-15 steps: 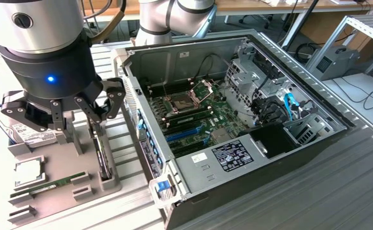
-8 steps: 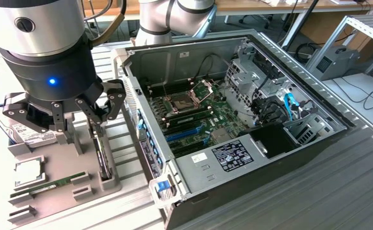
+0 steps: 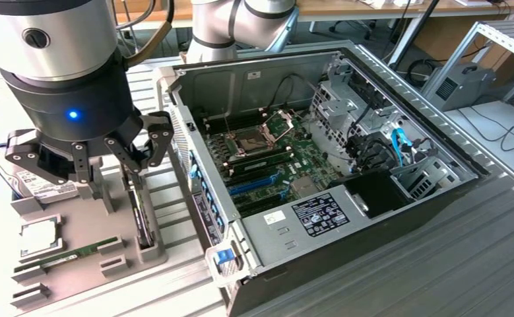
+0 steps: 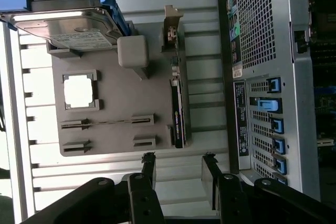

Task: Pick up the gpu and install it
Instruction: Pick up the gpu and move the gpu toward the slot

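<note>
**Thin card, little margin**

The claw [image 3: 116, 168] hangs partly open and empty over the gpu [image 3: 142, 224]. The gpu stands on edge in the grey holder [image 3: 80, 228], beside the computer case [image 3: 345, 277]. It looks thin and dark, with a silver bracket. An off-centre descent could strike its edge or tip it.

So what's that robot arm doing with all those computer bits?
The arm is going for the gpu, which is meant to go in the open computer. Its fingers are partly open right over the gpu, which stands on edge in a gray tray beside the computer. Nothing is grabbed yet. A hard drive, a chip and a memory stick sit in the tray too.
</note>
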